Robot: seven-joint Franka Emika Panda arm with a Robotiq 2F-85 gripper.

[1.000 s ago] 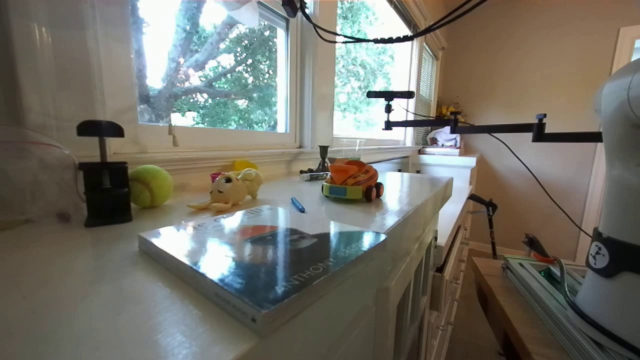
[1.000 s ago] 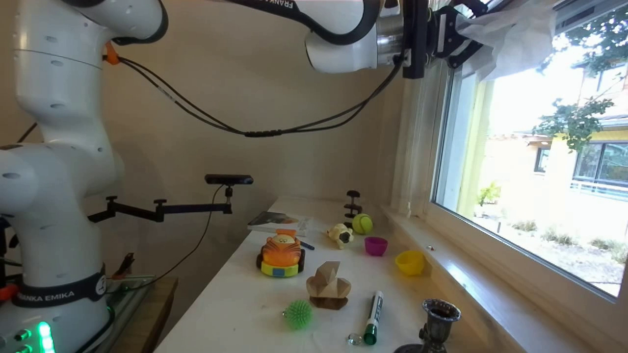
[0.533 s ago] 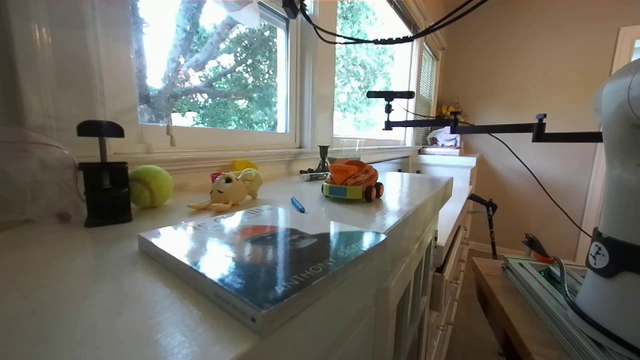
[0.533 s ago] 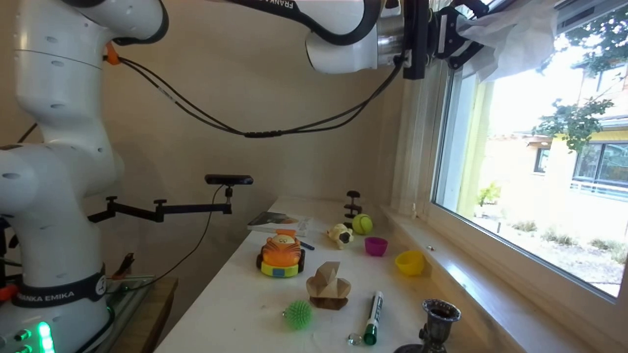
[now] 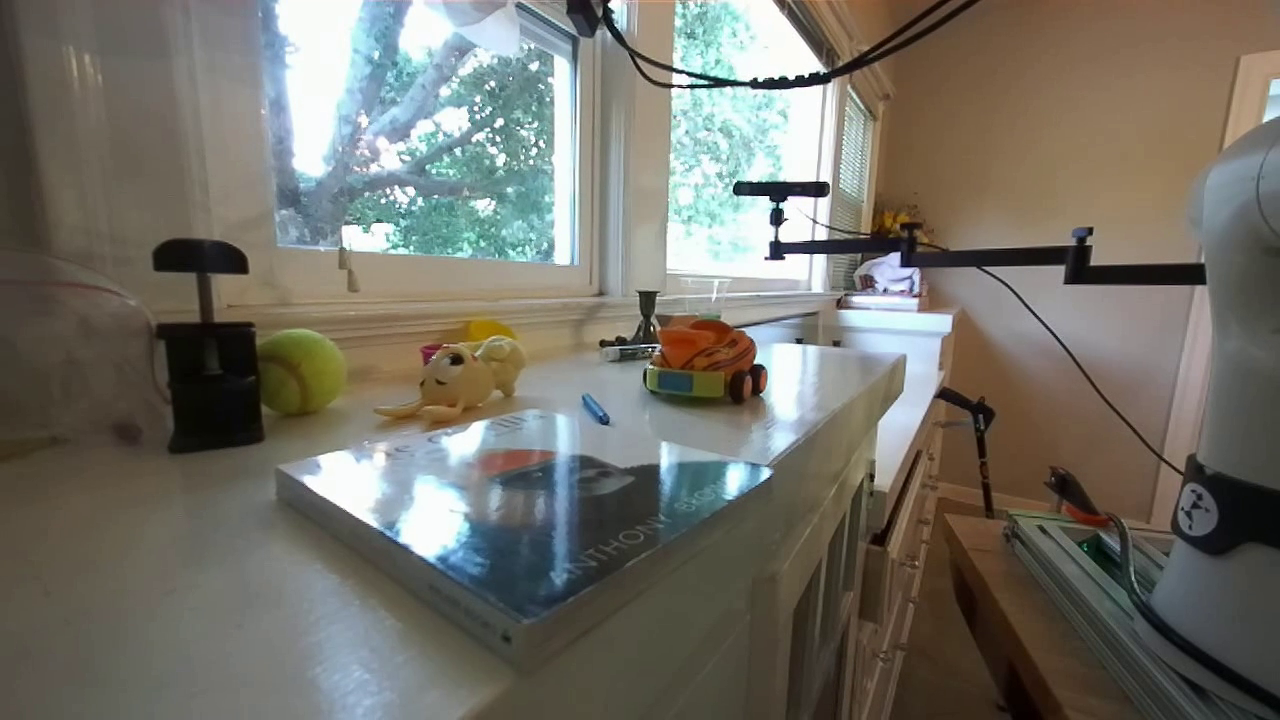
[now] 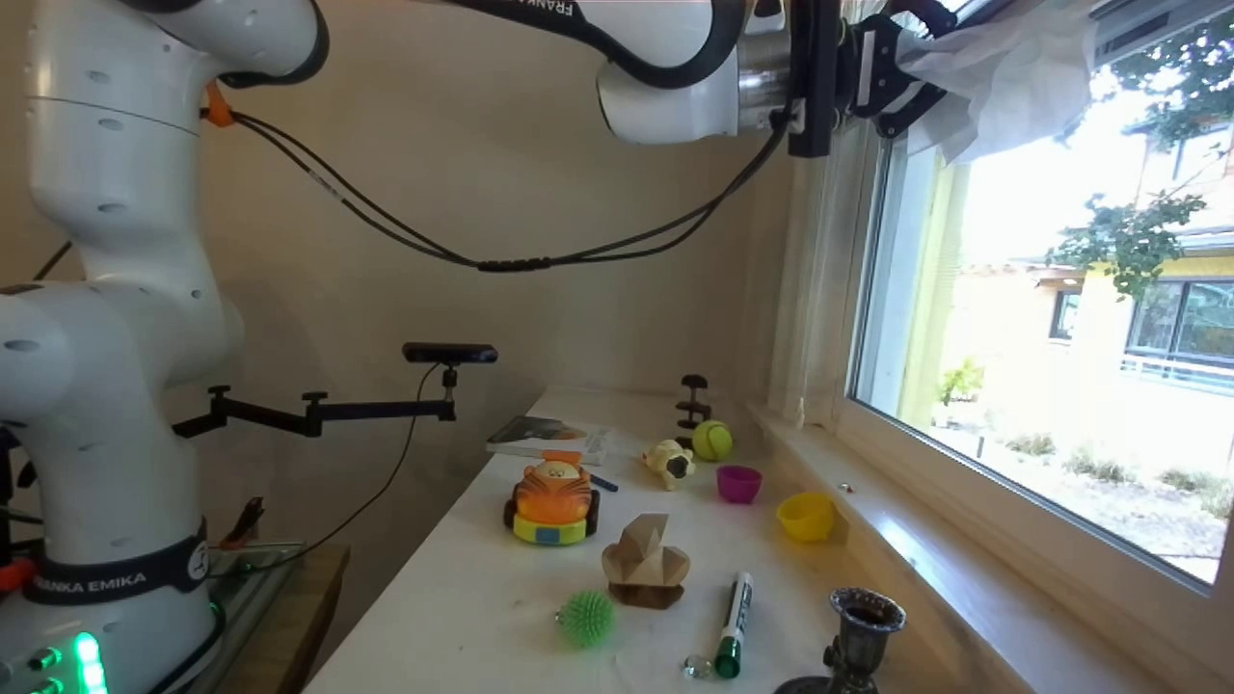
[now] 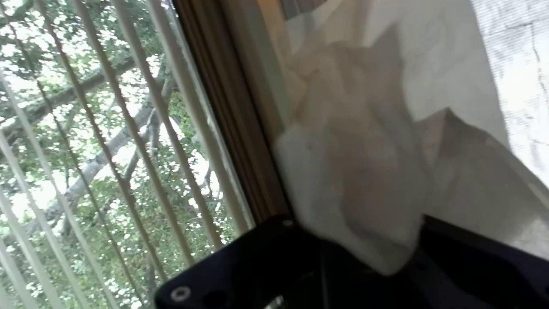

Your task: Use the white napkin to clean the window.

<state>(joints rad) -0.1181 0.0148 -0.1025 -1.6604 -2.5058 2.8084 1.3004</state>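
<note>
High up, our gripper (image 6: 930, 67) clamps the white napkin (image 6: 1022, 82), which fans out ahead, between it and the window (image 6: 1041, 318); whether they touch, we cannot tell.

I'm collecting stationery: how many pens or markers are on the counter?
2: a blue pen near the book, and a marker beside the candlestick. Others may be hidden.
</note>
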